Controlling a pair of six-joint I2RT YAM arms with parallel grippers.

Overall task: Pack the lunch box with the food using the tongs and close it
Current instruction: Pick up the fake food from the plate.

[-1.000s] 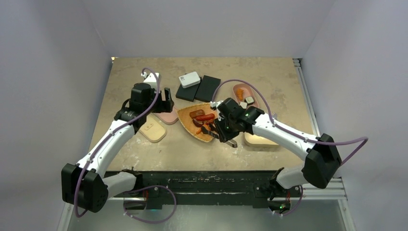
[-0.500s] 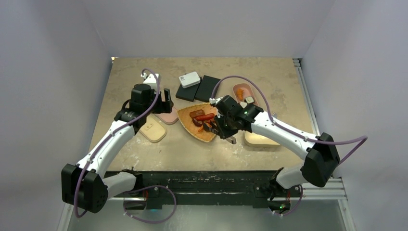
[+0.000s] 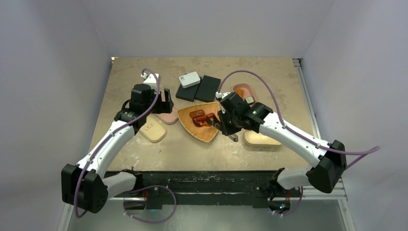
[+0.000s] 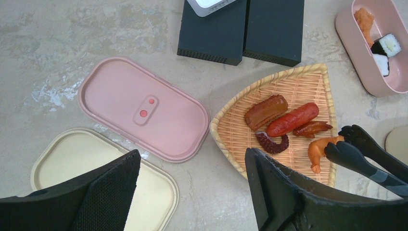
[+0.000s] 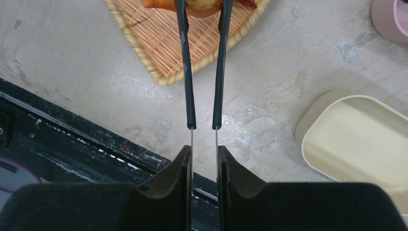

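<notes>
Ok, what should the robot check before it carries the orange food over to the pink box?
1. The tongs sit in the right gripper: ok.
2. Tong ends either side of the orange piece: ok.
3. Piece lifted clear of the wicker tray: cannot tell.
4. The pink box is open, with bare space left: ok.
5. The left gripper is open, off to the side near the pink lid: ok.

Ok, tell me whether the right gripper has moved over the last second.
Yes. In the top view the right gripper has shifted slightly away from the arm bases, taking the tongs tips from the wicker tray's near corner toward its middle.
</notes>
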